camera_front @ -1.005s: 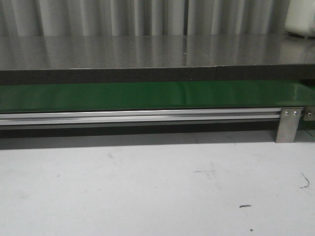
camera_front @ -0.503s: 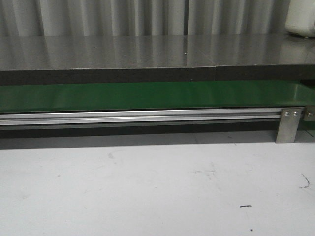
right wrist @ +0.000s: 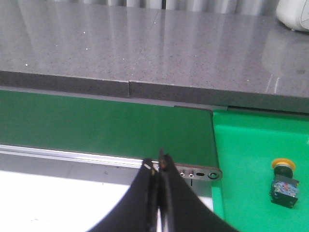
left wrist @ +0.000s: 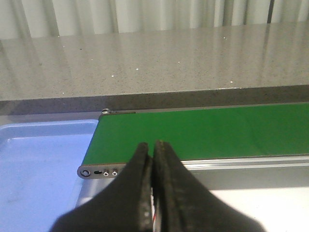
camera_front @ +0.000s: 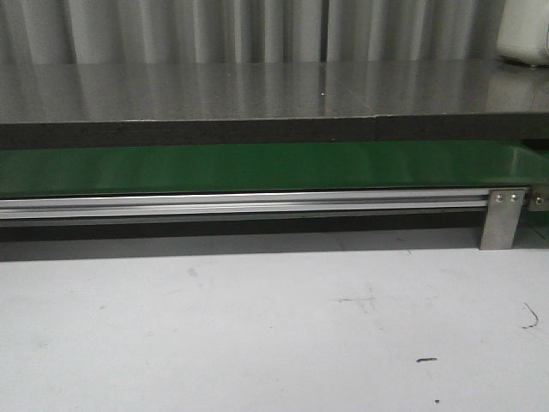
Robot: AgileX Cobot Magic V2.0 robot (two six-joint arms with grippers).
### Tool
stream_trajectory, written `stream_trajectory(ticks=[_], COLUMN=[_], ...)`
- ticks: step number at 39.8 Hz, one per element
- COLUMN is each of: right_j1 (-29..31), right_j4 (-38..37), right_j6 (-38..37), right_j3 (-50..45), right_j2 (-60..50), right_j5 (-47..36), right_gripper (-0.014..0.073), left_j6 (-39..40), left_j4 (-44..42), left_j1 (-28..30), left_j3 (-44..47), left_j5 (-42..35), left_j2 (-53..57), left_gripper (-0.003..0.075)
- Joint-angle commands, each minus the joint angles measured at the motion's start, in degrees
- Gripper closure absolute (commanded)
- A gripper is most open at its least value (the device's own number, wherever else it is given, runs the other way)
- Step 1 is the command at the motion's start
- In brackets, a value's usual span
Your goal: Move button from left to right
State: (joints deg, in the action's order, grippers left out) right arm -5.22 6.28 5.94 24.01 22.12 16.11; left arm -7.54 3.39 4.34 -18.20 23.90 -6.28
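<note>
Grey speckled counter (camera_front: 257,90) runs across the far side in the front view, with the green belt (camera_front: 257,167) just in front of it, an aluminium rail (camera_front: 240,204) along the belt's near edge, and a bracket (camera_front: 502,219) at the right end; the pale table (camera_front: 257,326) in the foreground is open, neither arm shows here, and no button shows either. Left wrist view: left gripper (left wrist: 153,150) has its fingers pressed together on nothing, parked near the belt's left end, where a blue tray (left wrist: 43,169) butts up against the roller end; the tray looks like the infeed side, and what shows of it is bare. Right wrist view: right gripper (right wrist: 158,169) also has its fingers together and holds nothing, sitting just short of the belt's right end. The button (right wrist: 282,181) lies on its side in the green tray (right wrist: 251,159) beyond that end, yellow cap toward the counter, black body nearer, well apart from the gripper. My read: the button is already on the right, so the transfer looks done or nearly done, and both claws sit idle. Open room is good over the table and belt; the edges to mind are the rail, the roller end caps and the tray's wall.
</note>
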Motion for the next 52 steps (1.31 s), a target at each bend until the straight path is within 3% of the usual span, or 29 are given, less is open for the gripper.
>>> stream_trajectory(ticks=[1,46,52], right_j1=[0.0,0.0,0.0], right_j4=[0.4,0.4,0.4], right_j6=[0.7,0.7,0.7], right_j3=[-0.1,-0.2,-0.2], right_j2=[-3.1,-4.5,-4.5], right_j5=[-5.2,-5.0,-5.0], right_gripper=[0.0664,0.0664,0.0664], left_j6=[0.4,0.6,2.3], left_j4=[0.7,0.7,0.3], left_j1=[-0.3,-0.3,-3.1], left_j3=[-1.5,-0.3,3.0], left_j5=[-4.7,-5.1,-5.4], left_j2=[-0.6,-0.6,0.9], left_gripper=[0.0741,0.0741,0.0741])
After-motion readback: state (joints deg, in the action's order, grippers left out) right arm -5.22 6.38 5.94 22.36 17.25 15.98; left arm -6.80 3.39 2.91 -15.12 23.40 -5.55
